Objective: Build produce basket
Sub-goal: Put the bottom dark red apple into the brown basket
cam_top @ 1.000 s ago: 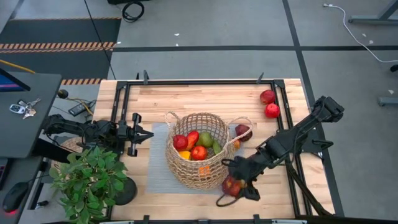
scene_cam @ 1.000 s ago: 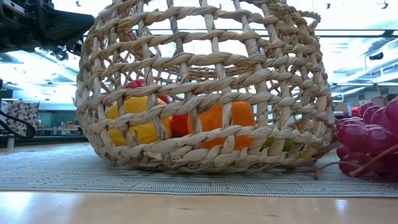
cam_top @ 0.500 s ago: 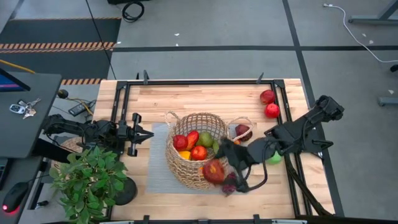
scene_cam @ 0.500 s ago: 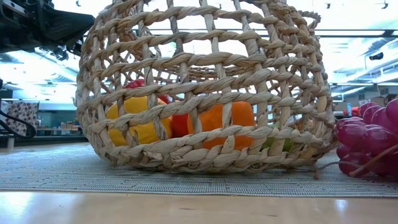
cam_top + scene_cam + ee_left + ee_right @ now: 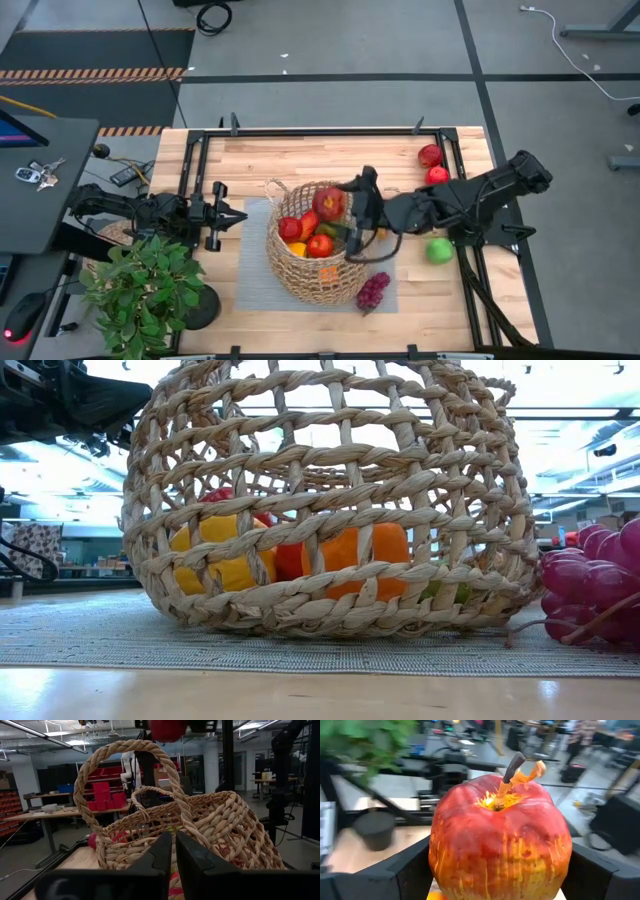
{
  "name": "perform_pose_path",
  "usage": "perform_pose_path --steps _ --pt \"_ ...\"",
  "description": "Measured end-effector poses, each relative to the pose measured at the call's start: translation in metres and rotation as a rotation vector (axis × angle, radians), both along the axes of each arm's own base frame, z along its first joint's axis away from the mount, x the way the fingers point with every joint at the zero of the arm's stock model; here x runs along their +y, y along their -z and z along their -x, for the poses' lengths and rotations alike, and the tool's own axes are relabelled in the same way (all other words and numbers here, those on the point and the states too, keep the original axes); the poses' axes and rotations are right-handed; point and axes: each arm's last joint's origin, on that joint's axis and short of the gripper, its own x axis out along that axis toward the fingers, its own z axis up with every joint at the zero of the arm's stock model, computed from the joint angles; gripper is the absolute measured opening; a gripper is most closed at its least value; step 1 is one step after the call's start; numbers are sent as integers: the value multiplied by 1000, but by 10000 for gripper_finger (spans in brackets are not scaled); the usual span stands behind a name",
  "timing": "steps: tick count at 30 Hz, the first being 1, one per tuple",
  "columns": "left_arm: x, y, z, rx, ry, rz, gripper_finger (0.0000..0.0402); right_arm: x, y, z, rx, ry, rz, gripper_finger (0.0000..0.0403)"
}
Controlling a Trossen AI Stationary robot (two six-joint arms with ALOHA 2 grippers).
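Note:
The tan wicker basket [image 5: 315,245] stands on a grey mat [image 5: 255,280] and holds several toy fruits, red, green and orange. My right gripper [image 5: 338,206] is shut on a red apple [image 5: 330,203] above the basket's far side. The apple also shows in the left wrist view [image 5: 167,727]. Purple grapes [image 5: 372,290] lie on the mat at the basket's near right. A green apple [image 5: 439,250] and two red apples [image 5: 433,165] lie on the table to the right. My left gripper [image 5: 228,215] waits shut, left of the basket. My right gripper pinches the red apple by two opposite sides [image 5: 437,860] between its two fingers [image 5: 410,870]. The fingers reach in from the table's right side. The apple is lifted clear over the basket's opening, its stem end [image 5: 512,767] facing the wrist.
A potted green plant [image 5: 140,285] stands at the near left corner. A black frame rail [image 5: 320,133] runs around the table top. The basket's loop handle [image 5: 125,765] rises just in front of my left gripper. In the low view the basket [image 5: 330,510] fills the picture, grapes [image 5: 590,585] beside it.
My right gripper has lifted the red apple from the near right of the basket, beside the grapes. It has carried the apple up and toward the far left, to above the basket. The grapes have stayed on the mat. The green apple now shows.

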Motion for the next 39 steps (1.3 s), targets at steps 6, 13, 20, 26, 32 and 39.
perform_pose_path --steps 6,13,20,26,32,39 --pt "0 0 0 0 1 0 29 -8 0 -1 43 89 172 351" --pt "0 0 0 0 0 0 27 3 7 1 238 0 610 351" --pt "0 0 0 0 0 0 34 6 30 2 438 -179 901 351" --pt "0 0 0 0 0 0 27 6 39 2 478 -191 934 351" --pt "0 0 0 0 0 0 28 6 41 2 462 -176 893 351" --pt "0 0 0 0 0 0 34 -8 41 -3 287 3 410 351"
